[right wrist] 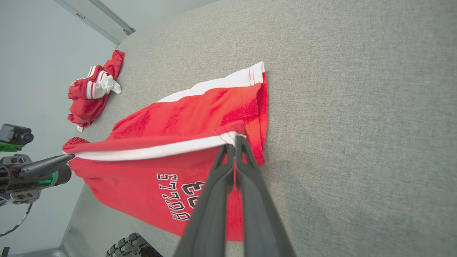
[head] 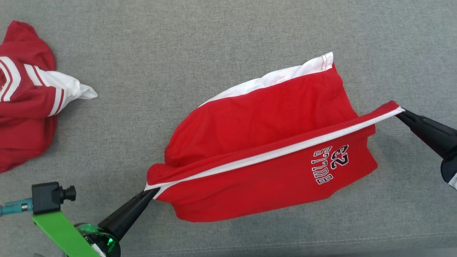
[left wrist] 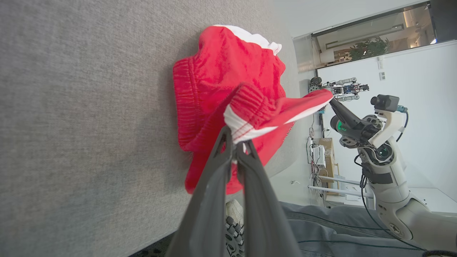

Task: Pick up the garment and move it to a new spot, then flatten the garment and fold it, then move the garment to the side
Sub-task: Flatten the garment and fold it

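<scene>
Now: red shorts point(head: 264, 121) mid head view, stretched over grey desk point(head: 178, 43). L jaws clamped on waist corner, 7 o'clock; R jaws clamped on hem corner, 3 o'clock. L wrist view adds ribbed waistband point(left wrist: 246, 103); R wrist view, print point(right wrist: 182, 196) legible. 2nd red garment point(head: 25, 92) at 9 o'clock.

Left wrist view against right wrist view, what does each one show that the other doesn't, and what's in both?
Left wrist, not right: a plant, a cardboard box and the pale right arm. Right wrist, not left: the printed lettering and a second red and white garment. Both: the red shorts on the grey surface, with the white stripe stretched between the left gripper and the right gripper, each shut on it.
</scene>
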`<state>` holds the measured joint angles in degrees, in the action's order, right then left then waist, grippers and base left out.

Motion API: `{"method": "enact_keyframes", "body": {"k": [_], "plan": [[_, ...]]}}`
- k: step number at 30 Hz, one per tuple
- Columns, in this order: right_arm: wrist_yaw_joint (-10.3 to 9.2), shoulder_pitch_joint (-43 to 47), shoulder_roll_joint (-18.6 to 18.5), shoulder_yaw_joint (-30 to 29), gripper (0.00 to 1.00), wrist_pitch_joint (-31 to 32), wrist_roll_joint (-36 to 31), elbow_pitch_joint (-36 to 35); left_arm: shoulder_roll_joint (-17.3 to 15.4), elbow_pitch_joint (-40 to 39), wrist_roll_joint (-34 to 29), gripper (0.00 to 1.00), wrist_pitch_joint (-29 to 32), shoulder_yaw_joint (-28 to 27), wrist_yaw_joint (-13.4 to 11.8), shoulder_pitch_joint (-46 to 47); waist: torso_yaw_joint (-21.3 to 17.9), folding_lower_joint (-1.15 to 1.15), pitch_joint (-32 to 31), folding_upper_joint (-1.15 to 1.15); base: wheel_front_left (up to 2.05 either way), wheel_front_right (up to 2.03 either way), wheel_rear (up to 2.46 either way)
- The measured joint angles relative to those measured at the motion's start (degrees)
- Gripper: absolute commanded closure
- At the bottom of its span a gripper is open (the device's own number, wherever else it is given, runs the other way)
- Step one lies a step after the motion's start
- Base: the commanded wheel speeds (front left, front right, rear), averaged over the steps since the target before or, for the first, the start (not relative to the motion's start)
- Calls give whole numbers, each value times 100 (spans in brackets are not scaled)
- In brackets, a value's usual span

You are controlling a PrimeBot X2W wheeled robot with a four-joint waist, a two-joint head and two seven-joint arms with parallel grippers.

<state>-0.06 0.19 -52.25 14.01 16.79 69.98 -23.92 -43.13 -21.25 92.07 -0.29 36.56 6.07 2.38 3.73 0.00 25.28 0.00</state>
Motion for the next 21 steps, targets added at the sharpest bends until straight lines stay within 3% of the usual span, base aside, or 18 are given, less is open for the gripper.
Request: {"method": "enact_keyframes", "body": {"k": [7, 21], "plan": [[-158, -744, 143, 38, 100, 199, -51, 169, -2, -118, 424, 100, 336, -126, -209, 366, 218, 1, 195, 0, 0, 0, 0], [-354, -2197, 883, 760, 100, 463, -626, 987, 140, 423, 831, 100, 791, -285, -680, 1290, 424, 1, 571, 0, 0, 0, 0]]}}
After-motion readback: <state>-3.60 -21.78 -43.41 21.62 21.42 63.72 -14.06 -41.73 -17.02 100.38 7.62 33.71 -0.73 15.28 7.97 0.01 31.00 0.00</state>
